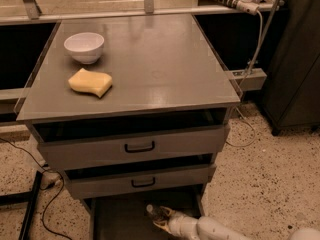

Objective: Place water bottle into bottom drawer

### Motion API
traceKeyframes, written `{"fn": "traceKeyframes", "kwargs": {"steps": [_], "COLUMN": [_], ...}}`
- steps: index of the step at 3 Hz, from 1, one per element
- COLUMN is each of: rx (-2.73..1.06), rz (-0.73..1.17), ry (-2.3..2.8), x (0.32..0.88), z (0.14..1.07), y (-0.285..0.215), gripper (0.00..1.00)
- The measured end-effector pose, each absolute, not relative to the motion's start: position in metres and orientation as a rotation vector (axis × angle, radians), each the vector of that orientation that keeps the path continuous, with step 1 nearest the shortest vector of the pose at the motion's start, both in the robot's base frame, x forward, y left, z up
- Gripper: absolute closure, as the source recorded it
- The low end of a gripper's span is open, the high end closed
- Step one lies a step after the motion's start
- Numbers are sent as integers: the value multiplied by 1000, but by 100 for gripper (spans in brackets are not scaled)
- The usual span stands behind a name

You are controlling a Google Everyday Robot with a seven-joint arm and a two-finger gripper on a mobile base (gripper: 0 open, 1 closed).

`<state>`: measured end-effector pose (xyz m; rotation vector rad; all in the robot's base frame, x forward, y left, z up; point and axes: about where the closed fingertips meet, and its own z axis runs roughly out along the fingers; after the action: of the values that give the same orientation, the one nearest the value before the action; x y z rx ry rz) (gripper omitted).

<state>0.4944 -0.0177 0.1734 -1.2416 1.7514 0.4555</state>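
Note:
The water bottle (152, 212) shows only as a small clear shape with a pale cap end, low over the dark floor of the open bottom drawer (114, 222). My gripper (161, 218) is opening around it from the right, inside the drawer just below the middle drawer's front. My white arm (215, 229) reaches in from the lower right corner. The bottle's label is hidden.
The grey cabinet top (160, 64) holds a white bowl (84, 46) and a yellow sponge (90, 82). The top drawer (139, 147) and middle drawer (143, 183) stand slightly pulled out. Cables (45, 184) lie on the floor at left. A dark cabinet (295, 59) stands at right.

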Motion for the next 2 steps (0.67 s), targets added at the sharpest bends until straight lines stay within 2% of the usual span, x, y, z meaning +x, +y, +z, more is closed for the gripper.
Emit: {"fn": "traceKeyframes", "kwargs": {"steps": [2], "rx": [-1242], "rz": [456], "ry": [1751], "x": [494], "z": [173], "y": [-18], "gripper": [12]}}
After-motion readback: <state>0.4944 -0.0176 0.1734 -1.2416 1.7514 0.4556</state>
